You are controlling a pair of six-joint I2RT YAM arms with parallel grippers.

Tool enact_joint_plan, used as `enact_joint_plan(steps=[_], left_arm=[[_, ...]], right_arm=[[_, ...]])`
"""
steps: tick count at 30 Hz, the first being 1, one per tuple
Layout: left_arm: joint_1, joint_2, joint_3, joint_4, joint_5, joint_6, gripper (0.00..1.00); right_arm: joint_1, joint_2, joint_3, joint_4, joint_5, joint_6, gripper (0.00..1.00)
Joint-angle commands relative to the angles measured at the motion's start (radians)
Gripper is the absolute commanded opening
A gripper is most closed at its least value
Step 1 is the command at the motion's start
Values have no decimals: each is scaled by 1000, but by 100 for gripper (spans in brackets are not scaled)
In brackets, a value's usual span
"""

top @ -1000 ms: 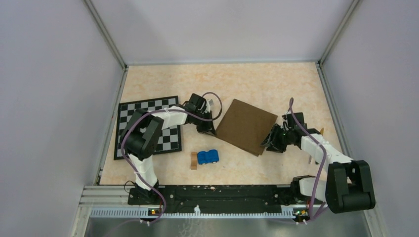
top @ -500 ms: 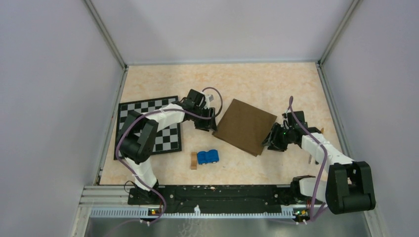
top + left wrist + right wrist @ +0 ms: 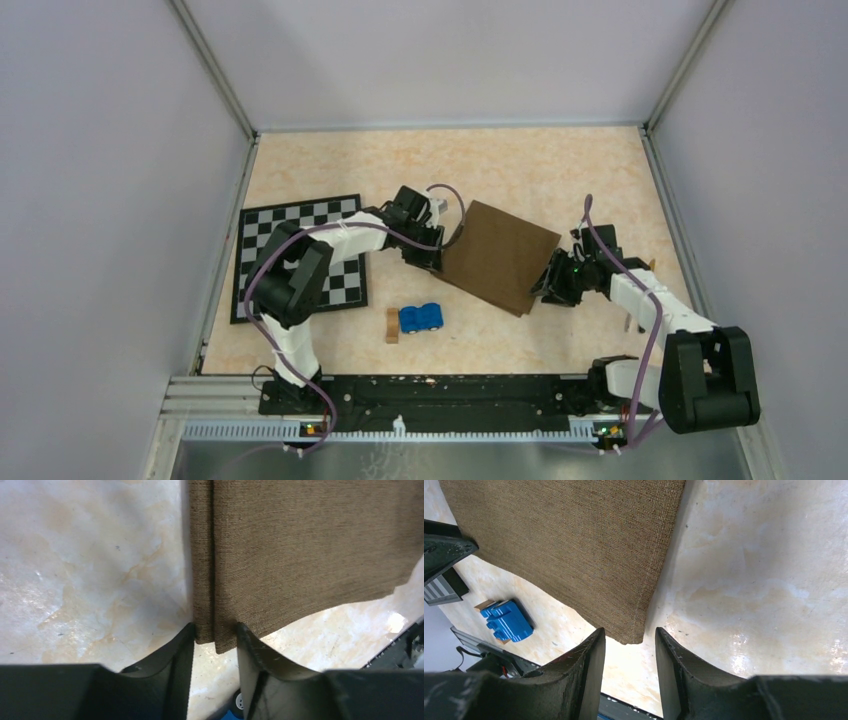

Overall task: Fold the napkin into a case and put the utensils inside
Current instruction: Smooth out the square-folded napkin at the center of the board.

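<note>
From above, one brown napkin (image 3: 498,255) lies flat on the worktop (image 3: 560,170), right between the two end effectors. The left end effector (image 3: 436,262) is at the napkin's left corner. The right end effector (image 3: 546,288) is at its near right corner. One checkered mat (image 3: 300,255) lies to the left of the left end effector. One blue toy car (image 3: 421,317) and one small wooden block (image 3: 392,325) sit side by side, closer to the arm bases than that end effector.

From the left wrist, the left end effector (image 3: 215,627) is open. Its two fingers (image 3: 177,652) stand apart, one on each side of a napkin (image 3: 310,545) corner. The cloth spreads out ahead of it.

From the right wrist, the right end effector (image 3: 629,632) is open too, its two fingers (image 3: 586,665) apart. One napkin (image 3: 574,545) corner sits just in front of the gap, not pinched. The blue toy car (image 3: 504,620) shows off to its left.
</note>
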Motion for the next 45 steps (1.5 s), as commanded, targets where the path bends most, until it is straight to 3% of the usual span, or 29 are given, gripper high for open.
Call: enact_joint_plan(steps=[1,5,8,14,17,21,24,26,27,31,37,43,45], left_arm=[[-42,44,39,-37,-115,25,35],[-68,43,38,-37,-133,-4,16],[-68,4,-11,-13,-58,-69,1],[-68,-81,-235,300,248,-315,0],[-68,-74,-266,324,254,-335,0],[-67,-48,-272,321,259,-334,0],[-67,-57,-284,317,224,-337,0],[-64,-71,-296,315,202,-334,0],[-63,-75,-299,316,195,-334,0],[-55,-72,-304,319,188,-330,0],[-42,-62,-317,329,186,-324,0],[-42,-53,-357,327,142,-314,0],[-42,-68,-351,298,124,-296,5]], right_arm=[[9,7,48,27,14,-28,40],[9,8,56,28,20,-34,40],[9,18,73,33,25,-47,40],[23,94,166,129,-82,-32,47],[69,174,194,323,-165,44,55],[181,409,301,559,-275,157,63],[239,554,382,685,-290,230,50],[246,645,402,802,-310,305,30],[247,684,407,862,-326,346,25],[276,801,436,982,-352,411,16],[292,894,457,1061,-262,401,16],[262,1094,648,1098,-154,400,23],[242,1129,699,1099,-177,425,26]])
